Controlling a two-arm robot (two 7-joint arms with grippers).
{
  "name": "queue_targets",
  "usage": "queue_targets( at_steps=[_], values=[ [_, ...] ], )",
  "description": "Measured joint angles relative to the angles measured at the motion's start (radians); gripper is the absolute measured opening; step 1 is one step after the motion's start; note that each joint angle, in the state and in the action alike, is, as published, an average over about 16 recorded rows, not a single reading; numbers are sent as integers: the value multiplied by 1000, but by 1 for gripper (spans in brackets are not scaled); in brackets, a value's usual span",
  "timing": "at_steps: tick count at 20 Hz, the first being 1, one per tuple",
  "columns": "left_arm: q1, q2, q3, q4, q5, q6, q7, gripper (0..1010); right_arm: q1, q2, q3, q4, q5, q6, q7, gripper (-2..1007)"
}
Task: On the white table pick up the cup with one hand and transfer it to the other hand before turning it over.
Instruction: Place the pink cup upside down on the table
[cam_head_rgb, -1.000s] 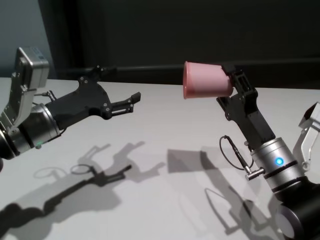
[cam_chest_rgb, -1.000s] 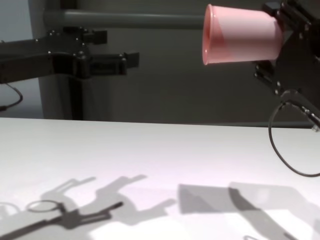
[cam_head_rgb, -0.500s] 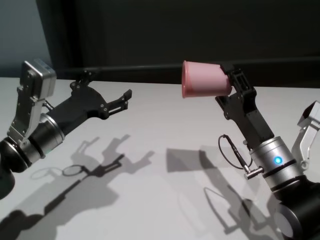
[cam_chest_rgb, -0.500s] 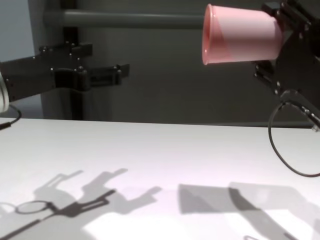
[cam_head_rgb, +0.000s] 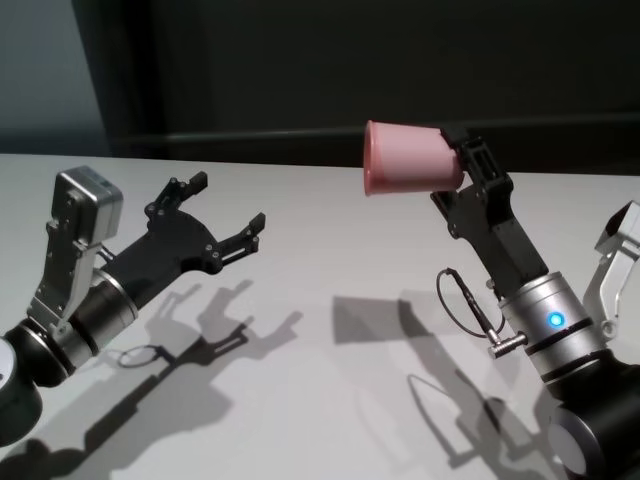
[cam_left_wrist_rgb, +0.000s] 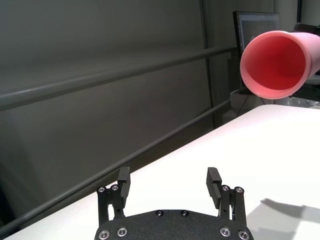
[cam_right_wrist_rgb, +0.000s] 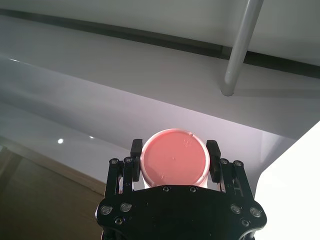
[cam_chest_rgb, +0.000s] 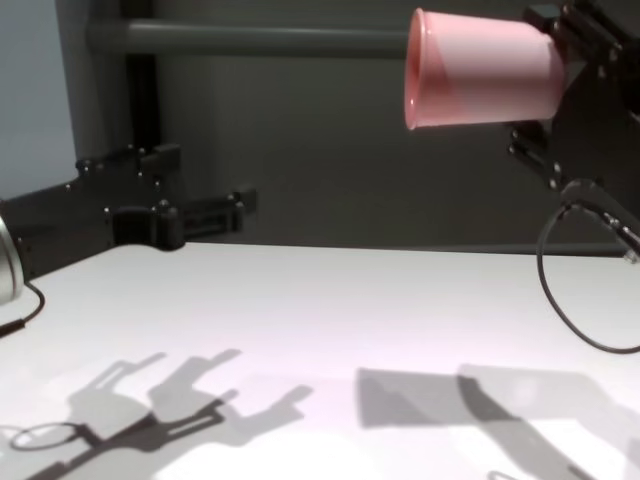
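Note:
The pink cup (cam_head_rgb: 410, 159) lies on its side in the air, high above the white table (cam_head_rgb: 330, 260), its rim toward my left. My right gripper (cam_head_rgb: 462, 168) is shut on its base end; the right wrist view shows the cup's bottom (cam_right_wrist_rgb: 174, 156) between the two fingers. It also shows in the chest view (cam_chest_rgb: 482, 70) and, mouth on, in the left wrist view (cam_left_wrist_rgb: 276, 63). My left gripper (cam_head_rgb: 225, 212) is open and empty, low over the table's left side, well apart from the cup; its fingertips (cam_left_wrist_rgb: 214, 176) show in the left wrist view.
A dark wall and a grey rail (cam_chest_rgb: 250, 38) stand behind the table's far edge. Shadows of both arms lie on the tabletop (cam_chest_rgb: 300, 330). A thin black cable loop (cam_head_rgb: 462, 300) hangs by my right wrist.
My left gripper has drawn back and dropped lower toward the table's left side, away from the cup. The right gripper and the cup have held still.

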Motion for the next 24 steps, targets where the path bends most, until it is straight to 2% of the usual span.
queue_targets(
  at_steps=[10,24],
  values=[
    [41,-5,-8,12,10,-1,-17,1001,0,0,0,0,0,0,0,746],
    [39,-19,-9,32,15,-12,-39,1001,0,0,0,0,0,0,0,746]
  ],
)
